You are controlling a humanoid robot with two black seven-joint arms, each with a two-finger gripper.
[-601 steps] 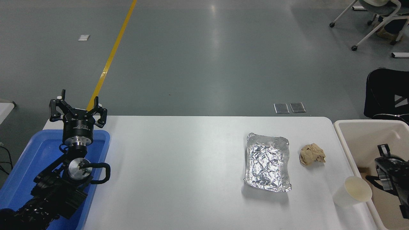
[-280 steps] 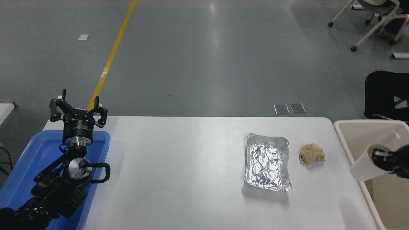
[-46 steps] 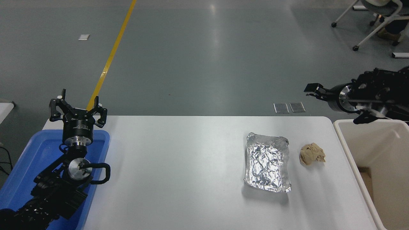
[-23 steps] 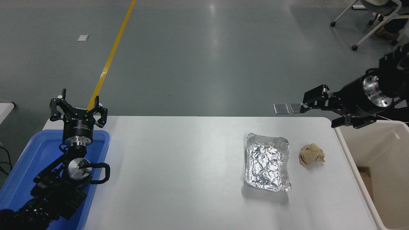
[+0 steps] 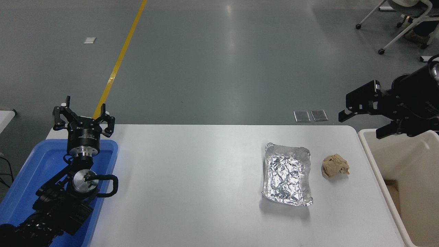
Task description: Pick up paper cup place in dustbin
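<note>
The paper cup is out of view; I see it neither on the table nor in the visible part of the bin. The beige dustbin (image 5: 372, 164) stands at the table's right end, with its inside partly visible. My right gripper (image 5: 362, 124) is open and empty, raised above the bin's far left corner, its fingers pointing left. My left gripper (image 5: 83, 115) is open and parked level over the blue tray at the lower left.
A crinkled silver foil tray (image 5: 287, 174) and a crumpled brown paper ball (image 5: 334, 165) lie on the white table (image 5: 192, 185) at the right. A blue plastic tray (image 5: 24, 178) sits at the left edge. Office chairs stand far back right.
The cup was carried over the bin and is now gone from my right gripper. Over the last second the right arm swung up and drew back to the right, its jaws open.
</note>
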